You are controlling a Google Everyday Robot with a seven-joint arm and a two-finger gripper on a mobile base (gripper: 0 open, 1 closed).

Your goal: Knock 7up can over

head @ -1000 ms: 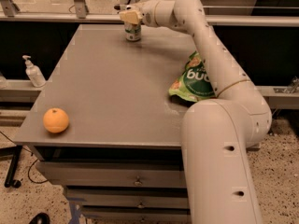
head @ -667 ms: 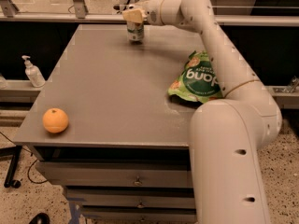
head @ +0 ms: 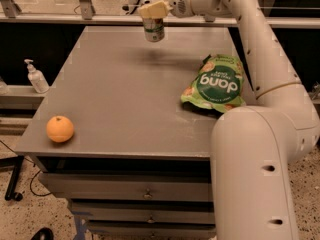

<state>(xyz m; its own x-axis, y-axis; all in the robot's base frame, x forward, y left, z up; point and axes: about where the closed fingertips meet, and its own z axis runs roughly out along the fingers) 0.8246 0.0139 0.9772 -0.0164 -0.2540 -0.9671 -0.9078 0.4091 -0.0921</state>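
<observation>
Gripper: the tan-tipped two-finger gripper [head: 154, 8] sits at the far edge of the table, right on top of the can; it is closed, pinching the can's top.
Arm: the white robot arm [head: 260, 59] reaches in from the right, its wrist level with the can's top.
Just changed: gripper and can have both moved up and a little to the right over the last second, while the orange stays where it was.
Meaning for the task: the can has been lifted off the table but not toppled, so by my reading the knock is not yet done.
Can: the small slim aluminium 7up can [head: 154, 30], with its green and silver-white label, hangs above the table, held by the gripper at the top.
Long axis: vertical or very nearly so, top up toward the gripper and base down toward the table.
Table: the flat grey metal table [head: 125, 99] has a dim shadow just in front of the can.
Bag: the green crinkled snack bag [head: 216, 84] lies well apart, to the can's right and nearer.
Orange: the round orange fruit [head: 60, 129] rests by the near left corner.
</observation>
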